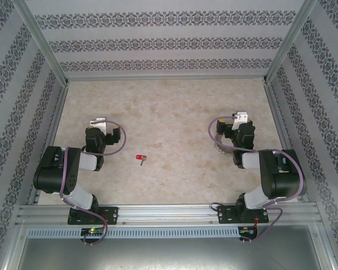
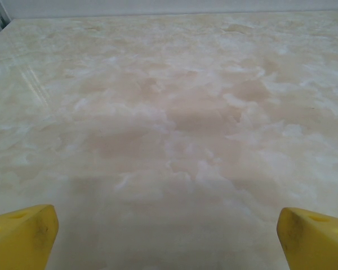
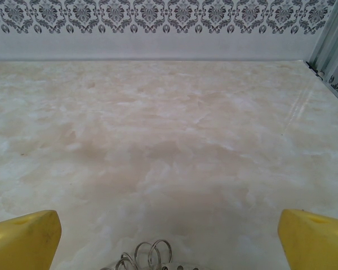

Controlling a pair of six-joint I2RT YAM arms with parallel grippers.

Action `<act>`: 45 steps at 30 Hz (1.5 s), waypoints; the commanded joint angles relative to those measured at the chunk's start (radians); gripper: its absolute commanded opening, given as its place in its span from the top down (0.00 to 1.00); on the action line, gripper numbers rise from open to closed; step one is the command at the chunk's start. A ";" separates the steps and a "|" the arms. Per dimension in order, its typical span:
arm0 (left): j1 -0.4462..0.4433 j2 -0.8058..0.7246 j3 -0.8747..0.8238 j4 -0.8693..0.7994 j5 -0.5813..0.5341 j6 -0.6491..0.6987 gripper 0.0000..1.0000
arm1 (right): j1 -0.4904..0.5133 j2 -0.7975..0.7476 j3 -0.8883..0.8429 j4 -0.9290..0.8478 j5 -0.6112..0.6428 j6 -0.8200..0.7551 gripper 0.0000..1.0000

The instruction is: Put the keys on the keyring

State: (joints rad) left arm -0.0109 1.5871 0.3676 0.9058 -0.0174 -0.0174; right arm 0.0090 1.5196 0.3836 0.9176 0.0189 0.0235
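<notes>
Looking down from above, we find the keyring [image 1: 216, 145] mostly hidden. Only a short arc of its chain-like edge peeks out beside the right arm [image 1: 273, 174], under a loop of purple cable [image 1: 212, 126]. From the right wrist the keyring [image 3: 151, 256] is cut off by the bottom edge: a few silvery coils of wire show, and we cannot tell how the rest lies.

The key [image 1: 141, 158] is tiny from above. We make out its red head and a sliver of metal pointing toward the near edge, but no finer detail. It lies flat on the table [image 1: 169, 107] between the two arms, nearer the left arm [image 1: 62, 169] and well apart from the keyring.

The left gripper [image 2: 168, 239] shows just the yellow tips of its fingers [image 2: 22, 236] at the bottom corners of its wrist view. They are spread wide, with bare marbled tabletop between them. The right gripper [image 3: 169, 239] stands the same way, jaws wide apart and gripping nothing, with the coils just below the gap.

Patterned walls [image 1: 169, 42] close the table on the left, right and far sides, and a metal rail [image 1: 169, 212] runs along the near edge. A broad stretch of table lies open ahead of both grippers, up to the far wall.
</notes>
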 commanded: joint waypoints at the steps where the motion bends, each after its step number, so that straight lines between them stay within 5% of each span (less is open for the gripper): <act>1: 0.011 -0.002 0.024 0.021 0.017 0.017 0.00 | 0.007 0.005 -0.015 0.038 0.046 0.020 0.02; 10: 0.010 -0.131 0.052 -0.147 0.010 0.020 0.00 | 0.030 -0.273 -0.022 -0.167 0.091 0.017 0.02; 16: -0.014 -0.316 0.174 -0.497 -0.067 -0.066 0.00 | 0.035 -0.504 0.173 -0.801 0.180 0.203 0.02; 19: -0.044 -0.412 0.237 -0.659 0.008 -0.176 0.00 | 0.033 -0.536 0.263 -1.033 0.145 0.209 0.02; 26: -0.196 -0.498 0.333 -0.826 0.394 -0.408 0.00 | 0.030 -0.412 0.467 -1.438 -0.147 0.125 0.02; 33: -0.465 -0.433 0.363 -0.814 0.425 -0.394 0.00 | 0.050 -0.151 0.603 -1.611 -0.180 0.031 0.05; 45: -0.527 -0.430 0.303 -0.749 0.448 -0.382 0.00 | 0.159 0.153 0.775 -1.670 -0.032 -0.020 0.42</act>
State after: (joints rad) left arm -0.5247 1.1831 0.6785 0.1219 0.4152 -0.3973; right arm 0.1616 1.6268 1.1057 -0.7040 -0.0750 0.0299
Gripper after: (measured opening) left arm 0.999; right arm 0.601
